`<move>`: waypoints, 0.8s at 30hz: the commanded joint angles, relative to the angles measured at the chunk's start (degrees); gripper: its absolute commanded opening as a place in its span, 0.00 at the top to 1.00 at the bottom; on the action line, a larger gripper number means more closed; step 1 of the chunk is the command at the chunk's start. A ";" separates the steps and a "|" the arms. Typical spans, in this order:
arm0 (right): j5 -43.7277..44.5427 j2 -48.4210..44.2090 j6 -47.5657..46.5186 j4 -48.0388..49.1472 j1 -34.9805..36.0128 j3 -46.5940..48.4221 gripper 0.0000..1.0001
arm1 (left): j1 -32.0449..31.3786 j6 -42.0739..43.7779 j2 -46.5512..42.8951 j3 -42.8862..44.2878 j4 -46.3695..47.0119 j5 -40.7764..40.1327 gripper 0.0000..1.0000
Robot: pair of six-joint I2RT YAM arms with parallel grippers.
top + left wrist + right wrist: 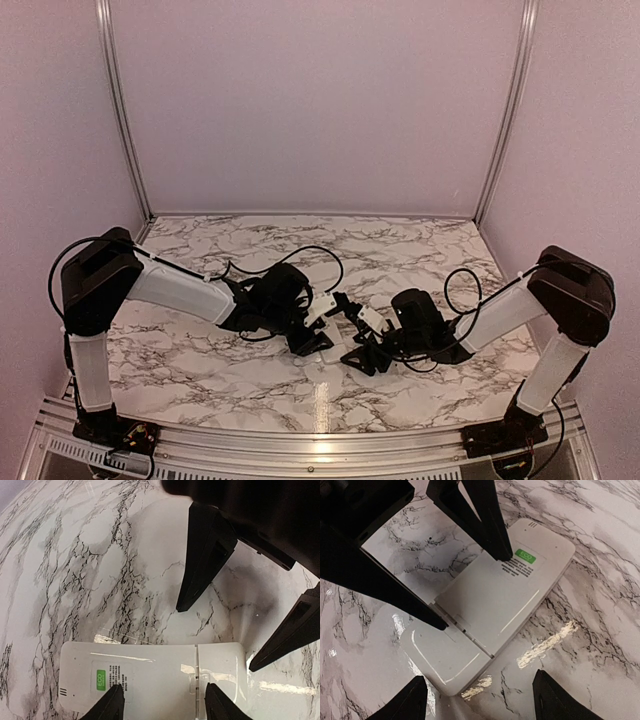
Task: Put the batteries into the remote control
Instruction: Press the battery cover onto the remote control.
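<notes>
One marbled tabletop carries the whole scene, and we see the left arm and the right arm reaching in from either side to meet over the remote control. The white handset lies flat on the marble, back side up.

The left gripper stands over the remote's back with its jaws apart and clasping nothing. One of its fingertips comes down at the printed label, and the other at the cover seam. Both appear to touch the plastic, though we cannot be sure.

The right gripper sits just beside the remote's cover end, jaws spread wide and empty, one finger to each side of that end.

At the remote's opposite end we make out a green ECO sticker and, past it, a few small slits by the corner.
</notes>
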 commanded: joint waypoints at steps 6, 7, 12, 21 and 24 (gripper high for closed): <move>-0.39 -0.44 2.89 5.32 1.05 -5.52 0.29 | -0.04 1.53 1.27 -5.65 2.77 -0.46 0.43; -0.35 -0.39 3.43 5.94 0.93 -5.86 0.30 | 0.04 1.45 1.25 -6.17 3.38 -0.31 0.43; 0.18 0.13 3.33 8.95 0.74 -6.49 0.30 | 0.14 2.93 2.31 -6.55 3.01 -0.68 0.44; -0.04 2.70 1.52 10.67 0.83 -5.40 0.34 | 0.15 3.08 2.66 -7.40 4.04 0.19 0.49; 0.19 3.36 0.26 10.63 0.82 -5.00 0.35 | 0.27 3.09 2.61 -7.49 4.01 0.50 0.50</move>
